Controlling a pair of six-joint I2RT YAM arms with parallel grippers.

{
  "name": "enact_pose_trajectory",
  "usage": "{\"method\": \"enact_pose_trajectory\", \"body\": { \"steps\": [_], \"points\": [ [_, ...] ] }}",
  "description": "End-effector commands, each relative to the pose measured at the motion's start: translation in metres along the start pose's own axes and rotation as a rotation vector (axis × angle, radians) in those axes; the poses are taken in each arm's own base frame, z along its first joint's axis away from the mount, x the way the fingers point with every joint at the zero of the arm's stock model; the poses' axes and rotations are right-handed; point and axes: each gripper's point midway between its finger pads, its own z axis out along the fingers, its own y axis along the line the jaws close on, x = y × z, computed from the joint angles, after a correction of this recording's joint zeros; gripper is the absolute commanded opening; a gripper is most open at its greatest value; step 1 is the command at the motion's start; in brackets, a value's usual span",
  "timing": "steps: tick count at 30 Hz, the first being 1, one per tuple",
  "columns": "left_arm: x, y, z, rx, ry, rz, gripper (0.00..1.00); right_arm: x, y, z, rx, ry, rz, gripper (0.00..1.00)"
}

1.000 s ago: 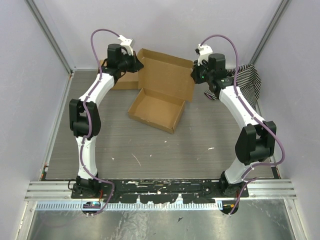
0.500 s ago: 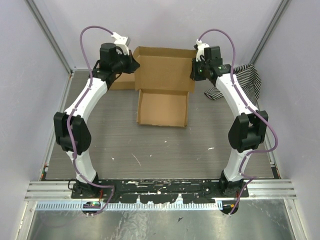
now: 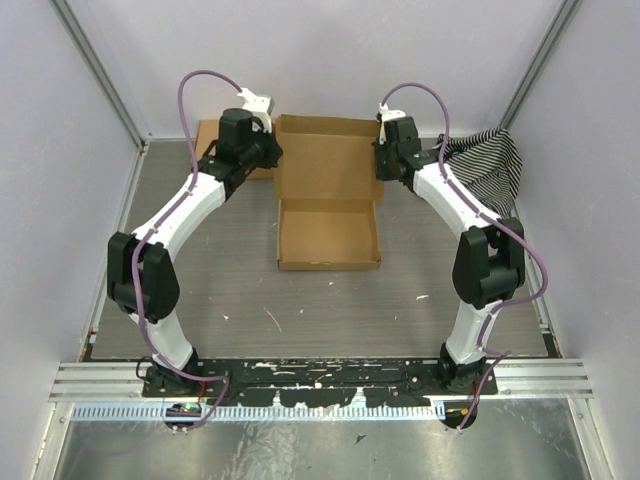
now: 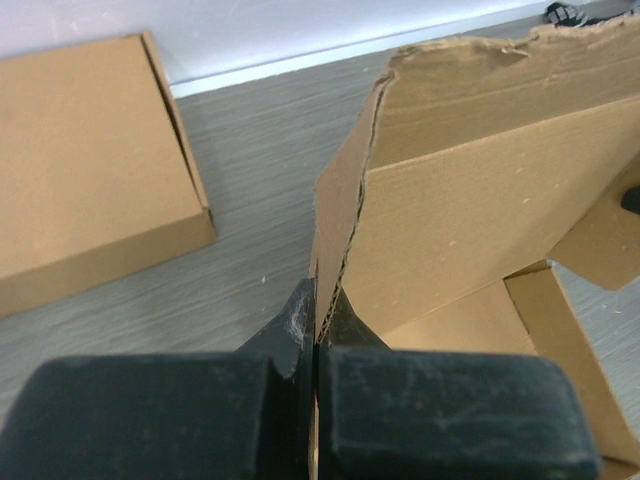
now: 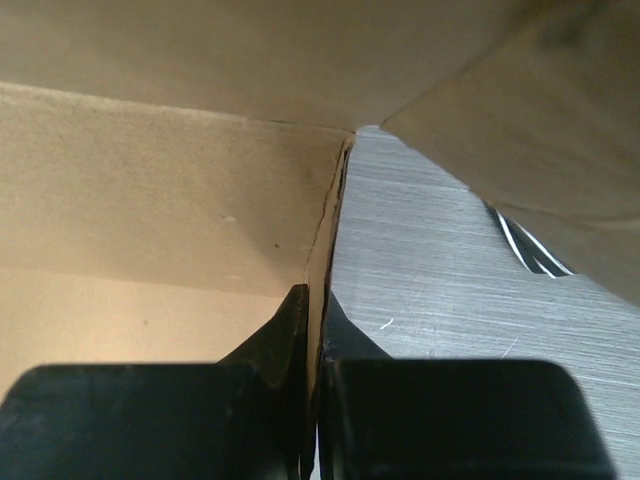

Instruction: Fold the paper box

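Jaws of left gripper point(image 4: 316, 300) and right gripper point(image 5: 315, 295) each clamp a side edge of the paper box point(image 3: 328, 235) raised lid, tray open below, upper centre of frame. Closed cardboard box point(image 4: 90, 150) upper left, striped cloth point(image 3: 490, 165) upper right.

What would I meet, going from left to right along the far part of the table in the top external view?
Second cardboard box → left gripper → paper box → right gripper → striped cloth.
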Motion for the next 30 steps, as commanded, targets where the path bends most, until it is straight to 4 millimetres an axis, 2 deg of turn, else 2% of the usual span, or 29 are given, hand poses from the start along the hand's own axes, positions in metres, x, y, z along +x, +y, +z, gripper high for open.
{"method": "enact_pose_trajectory", "body": {
  "steps": [1,2,7,12,15,19,24,30],
  "points": [
    [-0.036,-0.024,-0.017,0.019,-0.138,0.007,0.00,-0.072,0.013,-0.029,0.045,-0.340,0.032,0.02],
    [-0.036,-0.024,-0.017,0.013,-0.141,0.005,0.00,-0.070,0.013,-0.027,0.057,-0.361,0.039,0.02],
    [-0.038,-0.025,-0.024,0.002,-0.169,-0.002,0.00,-0.088,0.020,-0.031,0.022,-0.523,0.076,0.02],
    [-0.043,-0.027,-0.032,0.010,-0.220,-0.021,0.02,-0.100,0.026,-0.037,-0.011,-0.600,0.109,0.03],
    [-0.044,-0.029,-0.031,0.015,-0.243,-0.025,0.05,-0.107,0.026,-0.041,-0.002,-0.650,0.112,0.03],
    [-0.039,-0.028,-0.020,0.012,-0.218,-0.026,0.15,-0.115,0.026,-0.044,0.019,-0.699,0.102,0.05],
    [-0.016,-0.030,-0.010,0.018,-0.139,-0.063,0.16,-0.104,0.029,-0.044,0.039,-0.716,0.085,0.08],
    [0.017,-0.023,-0.005,-0.015,-0.080,-0.085,0.09,-0.063,0.027,-0.038,0.046,-0.653,0.101,0.09]
  ]
}}
